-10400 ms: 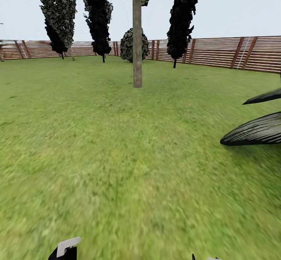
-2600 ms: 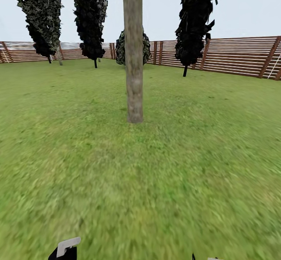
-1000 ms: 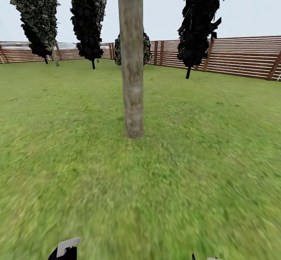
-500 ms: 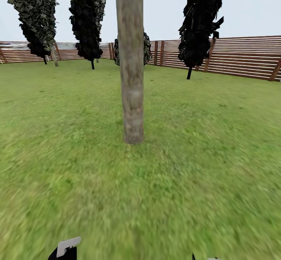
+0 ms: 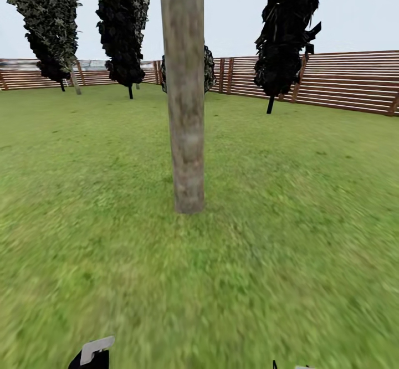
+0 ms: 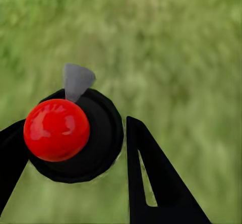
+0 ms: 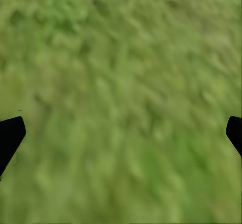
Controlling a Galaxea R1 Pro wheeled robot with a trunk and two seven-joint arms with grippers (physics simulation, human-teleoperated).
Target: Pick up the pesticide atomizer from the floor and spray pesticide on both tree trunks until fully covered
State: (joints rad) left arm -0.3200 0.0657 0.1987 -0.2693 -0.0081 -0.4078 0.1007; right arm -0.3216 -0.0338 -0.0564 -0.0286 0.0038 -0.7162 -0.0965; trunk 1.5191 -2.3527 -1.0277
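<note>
Over the grass [image 6: 176, 42], my left gripper [image 6: 70, 153] is clenched on the pesticide atomizer [image 6: 75, 133], its red cap between the black fingers; my right gripper [image 7: 121, 133] hangs released, fingers spread wide; ahead, mid-lawn, a bare tree trunk [image 5: 184, 108] stands upright; the slatted fence [image 5: 343, 81] rings the far edge.

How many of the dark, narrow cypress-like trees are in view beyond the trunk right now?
3: a greyish-green one far left, a black one beside it, another black one right of the mottled grey-brown trunk, all near the brown slat fence. The trunk may hide more.
</note>
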